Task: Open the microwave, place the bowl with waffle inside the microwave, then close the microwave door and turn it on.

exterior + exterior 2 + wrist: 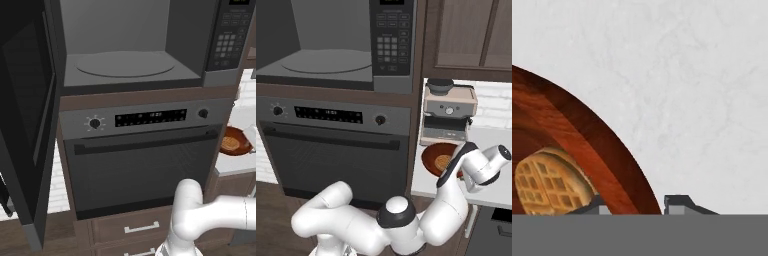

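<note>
Gripper (pixel 632 202): the two tips sit one on each side of the bowl's rim, one inside and one outside. The gap is narrow and it looks pinched on the rim.
Bowl (pixel 587 150): right at the gripper, on the white counter (pixel 687 90), to the right of the oven (pixel 331 150).
Waffle (pixel 549 182): lies flat in the bowl, just past the inner tip.
Next move, I think: lift the bowl, then carry it up and left.
Microwave (pixel 125 70): farther off, above the oven. Its door (pixel 27 110) hangs open at the left, so the round plate inside is free.
</note>
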